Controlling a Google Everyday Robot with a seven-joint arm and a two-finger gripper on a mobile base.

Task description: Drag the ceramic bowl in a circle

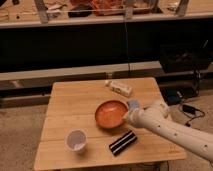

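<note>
Camera view: gripper (pixel 126 118) at R rim of ceramic bowl (pixel 110 113), mid table (pixel 65 95); can't tell grip state. Front-L sits white cup (pixel 76 140); dark striped obj (pixel 123 142) near bowl's front edge.

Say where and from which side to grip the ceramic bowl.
Grip the ceramic bowl by its rim on the side facing the arm, from above: it is wide, shallow and upright, so probably only the rim can be pinched. The gripper is at that edge.
</note>
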